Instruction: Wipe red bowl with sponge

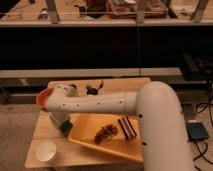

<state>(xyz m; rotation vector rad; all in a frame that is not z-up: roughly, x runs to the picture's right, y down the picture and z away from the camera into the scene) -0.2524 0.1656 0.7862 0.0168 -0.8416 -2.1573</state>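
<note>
The red bowl (43,96) sits at the table's far left, and only its left rim shows behind my white arm (95,104). My arm reaches leftward across the table and bends down just in front of the bowl. My gripper (63,125) points down at the tabletop, a little nearer and to the right of the bowl. It is shut on the sponge (65,128), a small dark teal pad showing at its tip against the wood. The arm hides most of the bowl's inside.
A yellow tray (85,136) holding a brown snack and a dark striped packet lies right of the gripper. A white cup (46,150) stands near the front left corner. A light green round object (73,89) and a dark item (93,90) sit behind the arm.
</note>
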